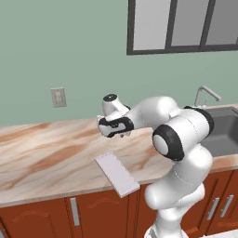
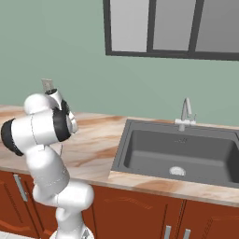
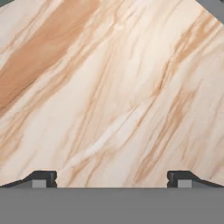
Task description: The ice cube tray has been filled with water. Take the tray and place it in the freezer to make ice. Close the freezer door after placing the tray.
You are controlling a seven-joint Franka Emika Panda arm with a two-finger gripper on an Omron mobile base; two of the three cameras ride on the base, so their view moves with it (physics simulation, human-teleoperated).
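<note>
The ice cube tray (image 1: 117, 174), a thin pale rectangle, lies flat on the marble counter (image 1: 46, 153) with one end at the front edge. My gripper (image 1: 116, 131) hovers above the counter a little behind the tray and points down, not touching it. In the hand view the gripper (image 3: 111, 179) stands open, its two dark fingertips (image 3: 41, 178) wide apart over bare marble with nothing between them. The freezer and the freezer door are out of view.
A dark sink (image 2: 182, 154) with a faucet (image 2: 186, 112) is set into the counter to the right of the arm. A wall outlet (image 1: 58, 97) and a window (image 1: 186, 23) are on the green back wall. Red-brown cabinets (image 1: 46, 214) run below.
</note>
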